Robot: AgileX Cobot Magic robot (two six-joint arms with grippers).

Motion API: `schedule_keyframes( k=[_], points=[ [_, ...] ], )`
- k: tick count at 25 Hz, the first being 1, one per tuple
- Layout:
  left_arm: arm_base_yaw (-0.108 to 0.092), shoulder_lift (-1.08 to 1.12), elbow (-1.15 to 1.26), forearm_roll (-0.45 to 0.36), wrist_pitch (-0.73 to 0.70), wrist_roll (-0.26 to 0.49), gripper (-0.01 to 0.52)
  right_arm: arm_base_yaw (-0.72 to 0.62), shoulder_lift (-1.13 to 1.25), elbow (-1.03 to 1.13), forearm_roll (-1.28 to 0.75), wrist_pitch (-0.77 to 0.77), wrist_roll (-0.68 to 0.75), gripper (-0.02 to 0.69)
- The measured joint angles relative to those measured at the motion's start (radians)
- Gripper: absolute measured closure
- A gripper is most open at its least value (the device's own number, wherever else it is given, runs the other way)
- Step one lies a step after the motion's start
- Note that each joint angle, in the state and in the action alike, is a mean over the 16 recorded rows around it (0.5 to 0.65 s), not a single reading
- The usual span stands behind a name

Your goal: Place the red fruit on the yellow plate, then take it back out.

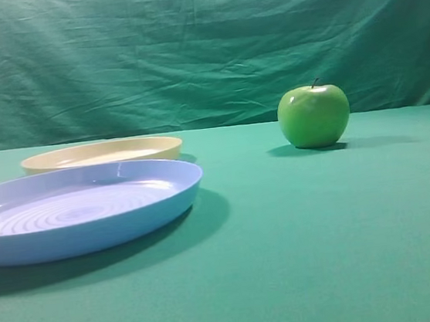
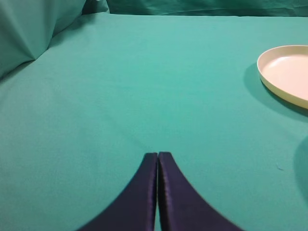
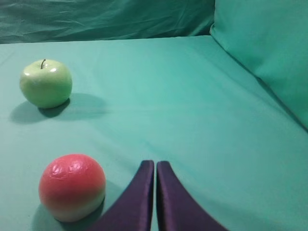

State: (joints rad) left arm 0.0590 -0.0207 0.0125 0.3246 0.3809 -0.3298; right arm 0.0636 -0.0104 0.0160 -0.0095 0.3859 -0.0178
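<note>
Both claws, the left claw [image 2: 157,156] and right claw [image 3: 155,164], are pressed together and empty, the red fruit [image 3: 72,186] sitting just left of the right one, well apart from the yellow plate [image 1: 102,153].

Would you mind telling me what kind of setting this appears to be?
Probably a staged tabletop test setup: green cloth covers table and backdrop, with only a green apple, red fruit and two plastic plates.

Red fruit [image 3: 72,186] fading to pale peach below, glossy green apple [image 1: 313,115], cream-yellow plate [image 1: 102,153], light blue plate [image 1: 81,210] with ringed centre, teal-green cloth on desk [image 1: 325,242], dark purple hands [image 3: 155,166].
</note>
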Motion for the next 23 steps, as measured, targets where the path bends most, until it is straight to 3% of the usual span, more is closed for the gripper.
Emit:
schedule_keyframes(
  k=[23],
  points=[
    [0.000, 0.000, 0.000, 0.000, 0.000, 0.000, 0.514, 0.000, 0.000, 0.011, -0.002, -0.008, 0.001, 0.665]
  ],
)
